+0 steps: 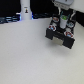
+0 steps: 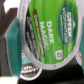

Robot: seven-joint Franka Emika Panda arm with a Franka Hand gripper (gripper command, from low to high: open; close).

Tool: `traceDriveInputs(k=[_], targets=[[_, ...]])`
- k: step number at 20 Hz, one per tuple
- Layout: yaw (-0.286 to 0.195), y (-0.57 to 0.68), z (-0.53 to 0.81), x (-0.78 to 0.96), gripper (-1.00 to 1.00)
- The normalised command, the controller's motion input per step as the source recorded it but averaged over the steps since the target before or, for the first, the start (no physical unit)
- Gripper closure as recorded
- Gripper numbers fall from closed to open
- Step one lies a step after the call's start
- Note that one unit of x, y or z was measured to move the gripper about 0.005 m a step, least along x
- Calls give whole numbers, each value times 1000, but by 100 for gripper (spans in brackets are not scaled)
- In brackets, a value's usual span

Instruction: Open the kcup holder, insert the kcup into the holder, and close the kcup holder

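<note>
Kcup [image 2: 47, 32] with its green lid sits pinched in the gripper [image 1: 63, 20], above the black kcup holder [image 1: 62, 34], whose slots hold other pods.

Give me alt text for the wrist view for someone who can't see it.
A green-topped kcup reading "Dark Magic" fills most of the blurry close-up. Beside and below it are parts of other pods, including a dark-topped pod, sitting in the black kcup holder.

Kcup [image 2: 47, 32] lid glossy printed foil; kcup holder [image 1: 61, 34] matt black.
</note>
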Motion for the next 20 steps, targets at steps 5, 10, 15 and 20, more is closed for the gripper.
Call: traceDriveInputs(k=[5, 10, 15, 20], targets=[[-7, -92, -130, -36, 100], [-2, -55, -184, 1, 100], [-6, -66, -223, -48, 100], [4, 58, 146, -34, 100]])
